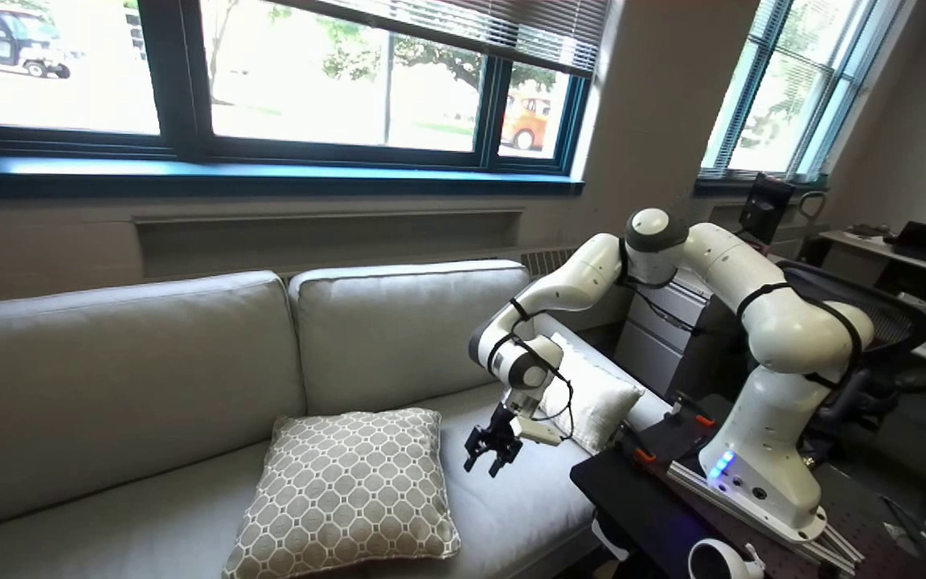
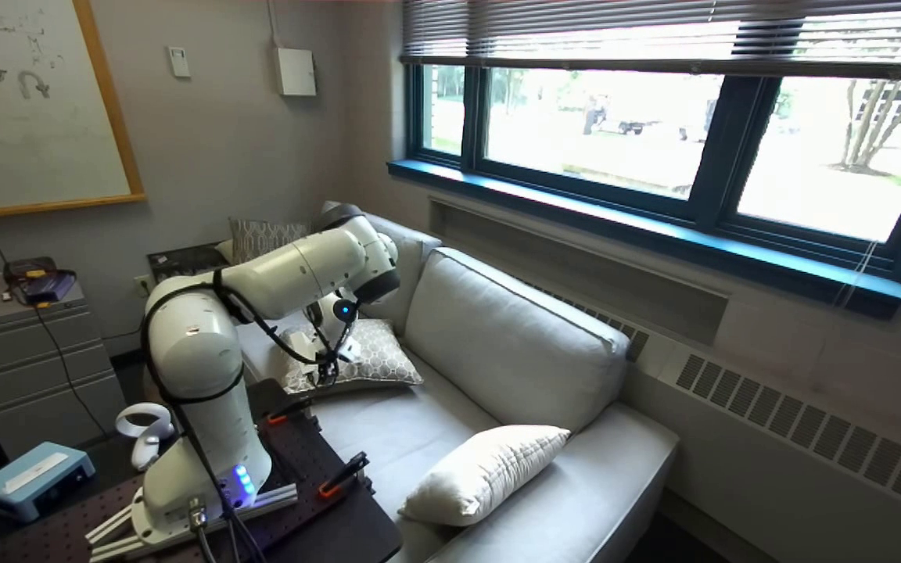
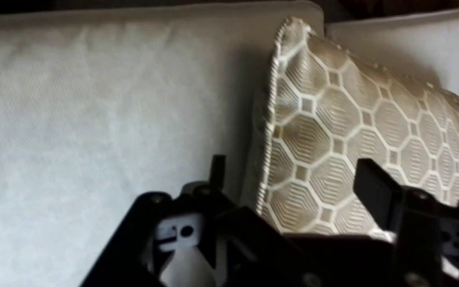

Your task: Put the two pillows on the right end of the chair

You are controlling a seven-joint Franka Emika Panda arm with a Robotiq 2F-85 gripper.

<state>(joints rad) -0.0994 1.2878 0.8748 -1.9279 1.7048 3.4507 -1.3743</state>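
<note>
One seemingly placed, one to go

Nearest in an exterior view, the large square tan pillow with a white lattice pattern (image 1: pixel 354 492) lies on the long light grey-beige upholstered sofa (image 1: pixel 133 507), short of its right end, so presumably the piece left to move. Just to its right hangs the black two-fingered gripper (image 1: pixel 482 468), released and grasping nothing; in the wrist view its fingers (image 3: pixel 377 193) appear either side of the corded edge, which would suit pinching it. Farther right, the smaller cream-white fabric pillow (image 1: pixel 596 394) leans against the broad grey-beige fabric armrest (image 2: pixel 615 477), which seems to prop it at its goal. Behind stands a rectangular grey-beige back cushion (image 1: pixel 415 338), a likely backstop
</note>
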